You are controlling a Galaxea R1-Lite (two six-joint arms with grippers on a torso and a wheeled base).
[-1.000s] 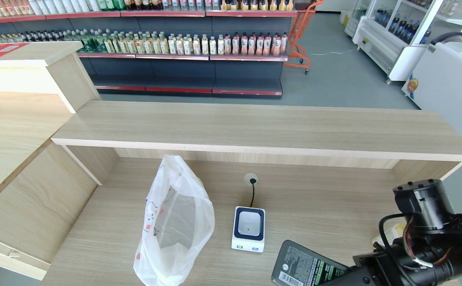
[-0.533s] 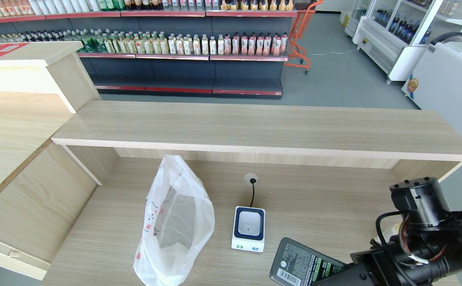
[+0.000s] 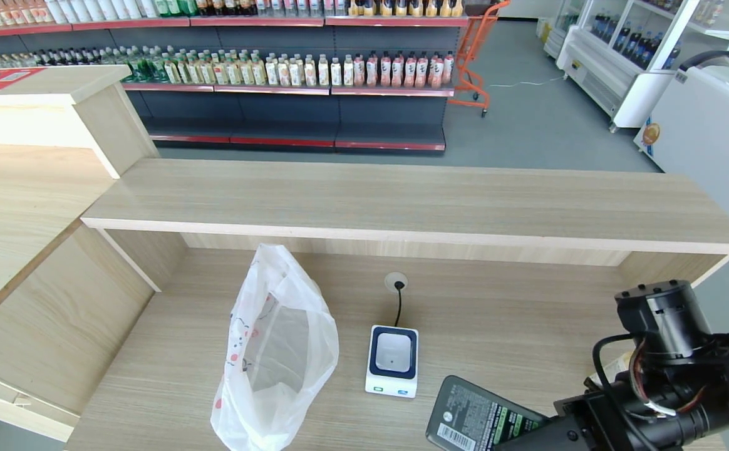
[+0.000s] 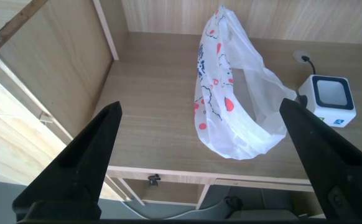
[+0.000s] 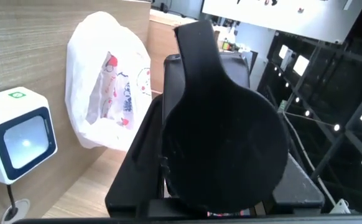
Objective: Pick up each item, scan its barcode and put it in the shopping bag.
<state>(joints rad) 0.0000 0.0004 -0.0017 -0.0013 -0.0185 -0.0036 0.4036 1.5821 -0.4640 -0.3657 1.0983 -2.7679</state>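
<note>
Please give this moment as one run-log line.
right gripper: shut on dark grey pump bottle, barcode up, right of white box scanner | left gripper: open | white plastic shopping bag: upright, left of scanner

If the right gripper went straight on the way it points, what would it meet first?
Probably the shopping bag: the right gripper, shut on the dark bottle, points across the counter just nearer than the scanner. Depth is unclear.

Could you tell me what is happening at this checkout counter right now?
The right end effector holds a dark pump bottle, barcode label facing up, low over the counter beside the scanner. It has not been bagged yet. The white shopping bag stands open on the scanner's other side, and the left end effector hangs open near it, holding nothing.
</note>
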